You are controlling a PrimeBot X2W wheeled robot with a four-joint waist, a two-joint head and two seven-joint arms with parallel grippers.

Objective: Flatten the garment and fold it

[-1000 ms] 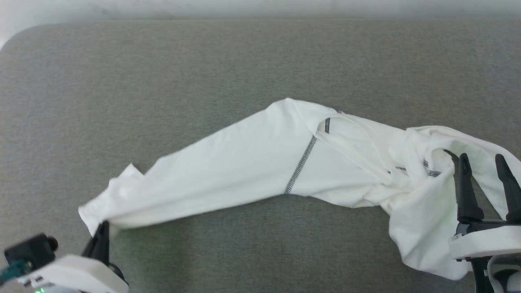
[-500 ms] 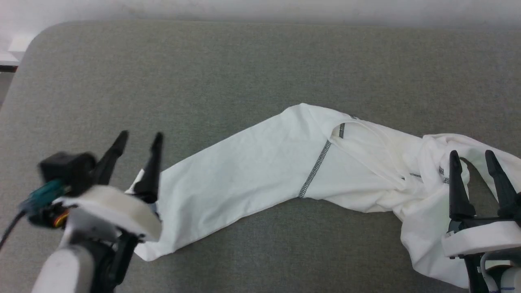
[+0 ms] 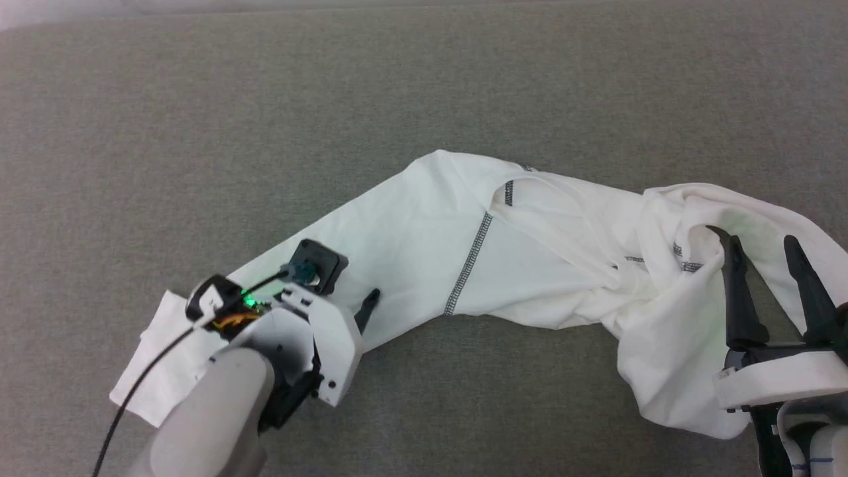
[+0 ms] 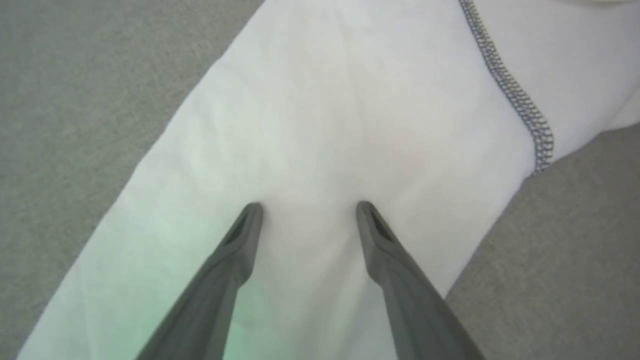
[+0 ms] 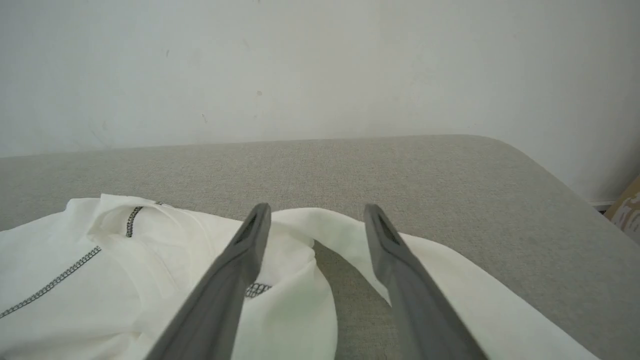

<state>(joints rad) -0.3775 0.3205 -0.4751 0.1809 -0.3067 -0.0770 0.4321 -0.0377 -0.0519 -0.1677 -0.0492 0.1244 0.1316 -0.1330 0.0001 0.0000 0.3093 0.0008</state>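
At the left, our pale left forearm comes in from the lower corner with the wrist bent down. The left pincer (image 4: 307, 207) is spread wide, its dark tips at the sleeve cloth, clasping nothing. The white long-sleeved knit garment with grey seam stitching (image 3: 411, 245) lies diagonally across the grey fabric worktop (image 3: 265, 132), bunched at the right. There our right pincer (image 3: 758, 238) points forward, spread wide and empty, over the crumpled folds.

Grey fabric surface (image 3: 424, 79) — pale wall (image 5: 320, 65)
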